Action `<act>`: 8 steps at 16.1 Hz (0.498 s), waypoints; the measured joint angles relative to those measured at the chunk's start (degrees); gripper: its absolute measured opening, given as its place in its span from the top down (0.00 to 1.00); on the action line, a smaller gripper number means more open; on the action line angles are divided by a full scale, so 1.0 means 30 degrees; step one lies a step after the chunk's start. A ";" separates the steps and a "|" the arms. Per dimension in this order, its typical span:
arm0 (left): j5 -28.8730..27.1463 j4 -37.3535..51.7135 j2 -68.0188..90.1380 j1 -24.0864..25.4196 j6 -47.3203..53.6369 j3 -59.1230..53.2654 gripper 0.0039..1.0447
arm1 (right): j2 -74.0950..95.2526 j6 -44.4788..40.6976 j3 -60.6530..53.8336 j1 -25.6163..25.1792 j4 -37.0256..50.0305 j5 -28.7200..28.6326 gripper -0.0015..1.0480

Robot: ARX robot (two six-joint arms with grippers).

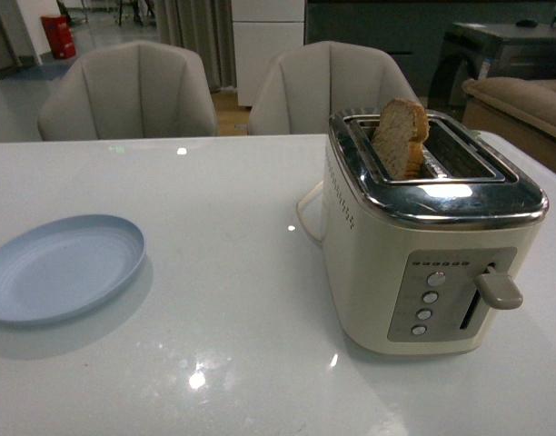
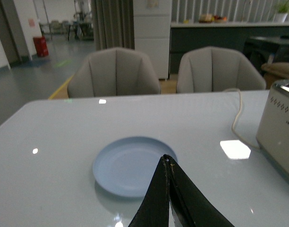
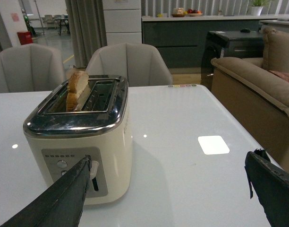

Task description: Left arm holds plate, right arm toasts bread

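Standing upright in the left slot of the cream 2-slot toaster (image 1: pixel 423 236), the bread (image 1: pixel 401 138) pokes well above the chrome top, so loading looks done. The lever (image 1: pixel 498 289) sits near the top of its slot, which suggests toasting has not started or has already popped; which one cannot be told. The pale blue plate (image 1: pixel 60 268) lies flat on the white table (image 1: pixel 233 291), well apart from the toaster, unheld. The left gripper (image 2: pixel 169 163) points level toward the plate, short of it and well above the table, with fingers pressed together. The right gripper (image 3: pixel 165 175) is spread wide, facing the toaster's control panel. Neither arm shows in the front view, and only the fingertips appear in the wrist views.
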 joint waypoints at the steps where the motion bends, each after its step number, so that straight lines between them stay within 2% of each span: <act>1: 0.0051 -0.0277 -0.0007 0.0000 0.0000 -0.0131 0.99 | 0.0000 -0.0007 0.0000 0.0000 0.0007 0.0015 0.06; 8: 0.0029 -0.0168 -0.0015 0.0000 0.0007 -0.0131 0.99 | 0.0000 0.0000 0.0000 0.0000 0.0000 0.0015 0.06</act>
